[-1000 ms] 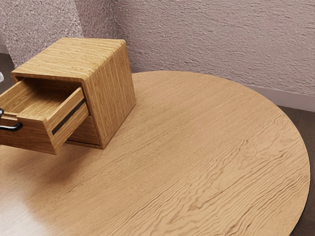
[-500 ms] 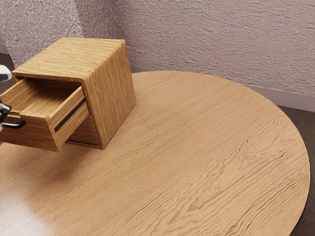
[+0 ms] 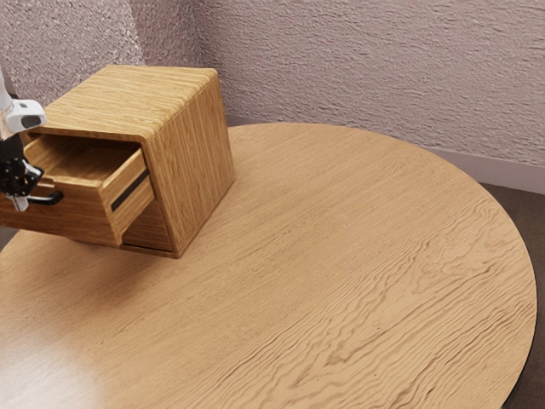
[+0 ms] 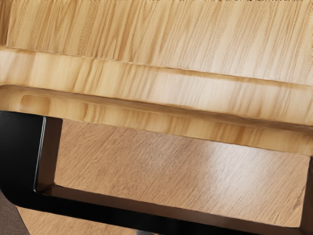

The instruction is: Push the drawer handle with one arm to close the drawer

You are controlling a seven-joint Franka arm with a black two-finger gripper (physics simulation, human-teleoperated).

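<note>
- My gripper [image 3: 20,203] was low at the handle's outer side, close against the bar or touching it; whether it was open or closed, I could not tell.
- The hand pointed down, nearly upright, with the white arm [image 3: 23,115] above it at the exterior view's left edge.
- The black handle [image 3: 49,198] stood out from the drawer front [image 3: 72,220], its bar running along the face.
- To push well, I judged, I needed level, even pressure straight along the drawer's travel, near the bar's middle; rising could have slipped me over it, and pushing off-centre could have made the drawer bind.
- The drawer was partly out of the wooden cabinet [image 3: 194,162], which sat on the round table [image 3: 341,256]; too hard a shove might have slid it.
</note>
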